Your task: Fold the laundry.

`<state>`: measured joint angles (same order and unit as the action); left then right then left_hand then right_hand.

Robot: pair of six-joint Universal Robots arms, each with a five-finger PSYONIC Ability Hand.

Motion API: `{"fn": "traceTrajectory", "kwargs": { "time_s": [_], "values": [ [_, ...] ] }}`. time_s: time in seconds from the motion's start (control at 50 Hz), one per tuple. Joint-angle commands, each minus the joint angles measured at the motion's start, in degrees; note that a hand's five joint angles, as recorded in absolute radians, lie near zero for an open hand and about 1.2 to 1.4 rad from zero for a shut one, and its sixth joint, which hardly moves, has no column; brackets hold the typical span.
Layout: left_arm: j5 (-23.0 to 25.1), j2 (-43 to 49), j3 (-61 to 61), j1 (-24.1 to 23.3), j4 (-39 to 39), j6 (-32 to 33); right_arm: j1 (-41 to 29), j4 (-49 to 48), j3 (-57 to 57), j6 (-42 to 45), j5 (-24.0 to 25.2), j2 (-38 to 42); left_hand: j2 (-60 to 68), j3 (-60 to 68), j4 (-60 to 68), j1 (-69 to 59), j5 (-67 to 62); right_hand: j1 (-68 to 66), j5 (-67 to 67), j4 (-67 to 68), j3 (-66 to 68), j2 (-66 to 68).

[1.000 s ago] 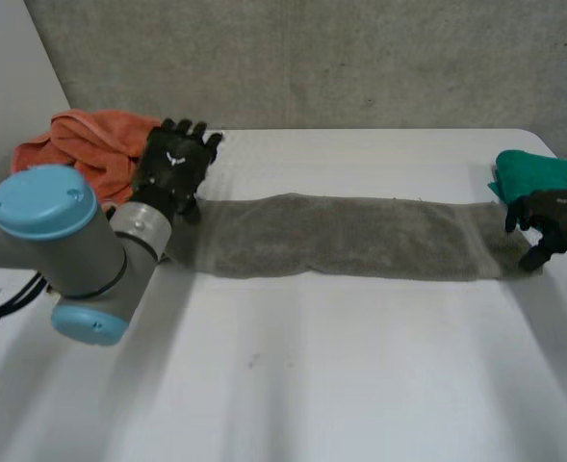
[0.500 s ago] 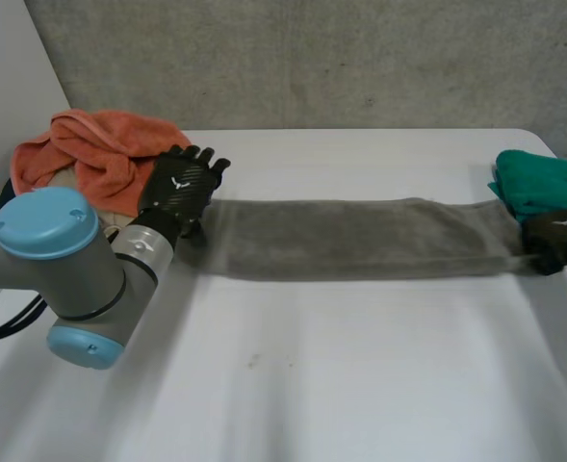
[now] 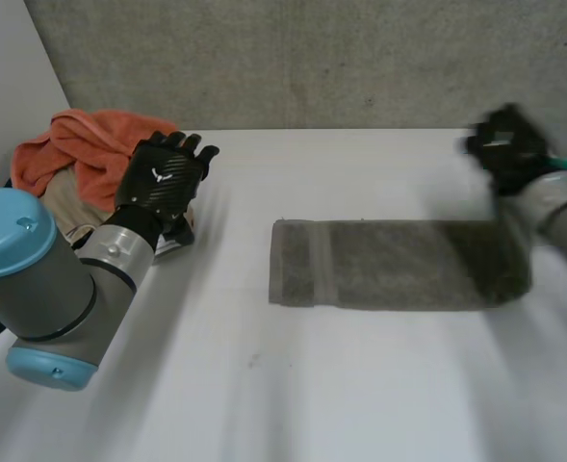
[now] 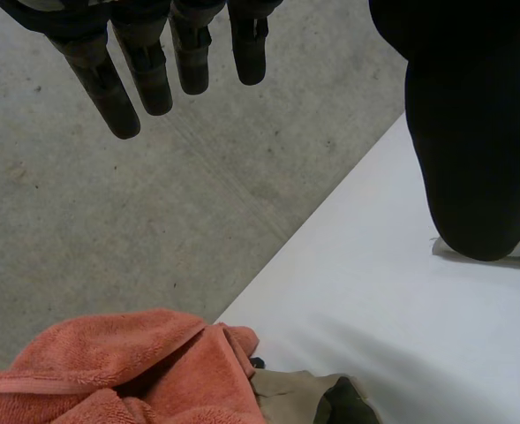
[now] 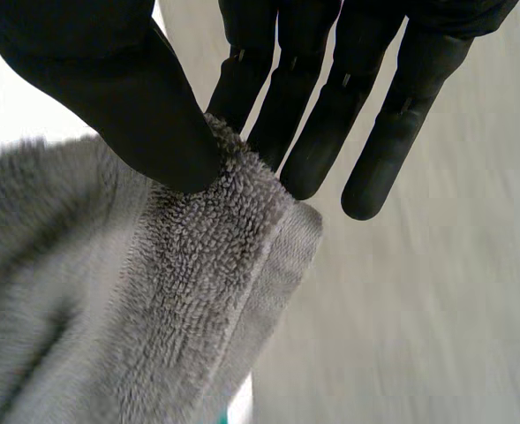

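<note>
A grey towel (image 3: 389,265) lies flat on the white table (image 3: 312,385), right of its middle, its banded left end free. My right hand (image 3: 506,146) is raised above the towel's right end. In the right wrist view the thumb (image 5: 109,97) pinches an edge of the grey towel (image 5: 109,309) against the straight fingers (image 5: 330,115). My left hand (image 3: 163,178) hovers at the table's left, well clear of the towel, fingers (image 4: 118,88) straight and spread, holding nothing.
A heap of orange towel (image 3: 81,144) lies at the table's far left corner, with a khaki cloth (image 3: 66,207) under it. Both sit beside my left hand: orange towel (image 4: 109,371), khaki cloth (image 4: 312,397). A grey wall runs behind the table.
The right hand closed on the towel's right end and lifted back. The towel slid right, out from under the left hand, and looks shorter. The left hand stayed open at the left.
</note>
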<state>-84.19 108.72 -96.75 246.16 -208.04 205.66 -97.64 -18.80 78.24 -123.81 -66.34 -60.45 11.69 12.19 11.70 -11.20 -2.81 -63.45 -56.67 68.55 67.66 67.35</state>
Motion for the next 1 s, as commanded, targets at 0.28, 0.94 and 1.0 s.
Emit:
{"fn": "traceTrajectory", "kwargs": {
  "time_s": [0.28, 0.94, 1.0],
  "values": [
    [0.0, 0.2, -2.7, -0.7, -2.5, 0.0, -23.3, -2.0, 3.9, 3.9, -0.5, 9.0, -1.7, -2.2, -1.7, 1.2, 2.8, 53.5, 56.7, -58.6, -57.7, -57.3],
    [5.3, 32.5, 38.6, -18.4, 5.5, -0.1, -3.1, 3.5, 23.6, -20.3, -5.9, -3.2, 1.2, 0.7, 1.2, -1.7, -0.1, 46.1, 49.4, -51.2, -50.4, -50.0],
    [5.3, 37.2, 43.3, -18.3, 6.9, 0.0, -4.1, 3.5, 23.7, -20.4, -5.9, -3.1, 0.9, 0.4, 0.9, -1.4, 0.2, 44.5, 47.7, -49.6, -48.7, -48.4]
  ]
}}
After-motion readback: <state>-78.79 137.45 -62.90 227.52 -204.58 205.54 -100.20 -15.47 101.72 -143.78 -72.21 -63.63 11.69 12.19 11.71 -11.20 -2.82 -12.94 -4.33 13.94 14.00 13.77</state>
